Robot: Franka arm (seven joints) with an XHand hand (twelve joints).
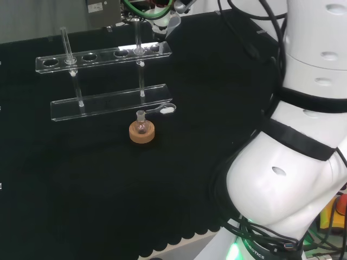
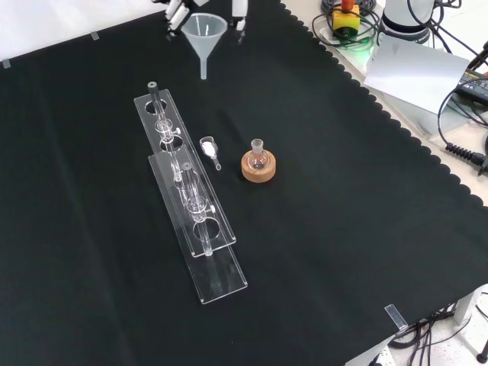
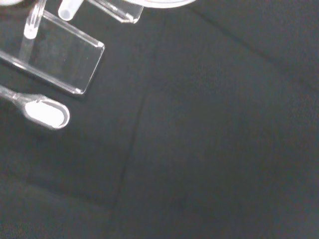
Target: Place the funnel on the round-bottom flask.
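The black cloth (image 2: 343, 252) covers nearly the whole bench, and most of it lies bare; its scalloped edge runs down the right side of the front view, well away from anything in play. The clear rack (image 2: 191, 221) is the biggest piece on it, a long two-tier stand with a few tubes upright in its holes, lying left of the flask in the front view. The funnel (image 2: 204, 34) is up off the cloth at the top of the front view, stem pointing down, with the hand (image 2: 177, 13) at its rim, fingers showing on both sides of the cone; I judge it clamped on the funnel, though little of the hand shows. So the pick-up looks done; the carry and the seating are left. The small flask (image 2: 258, 156) sits upright in its cork ring (image 2: 258, 169), neck open, well apart from the funnel. A little clear scoop (image 2: 209, 149) holding white powder lies between flask and rack, near both; the approach from the bare side looks roomier.
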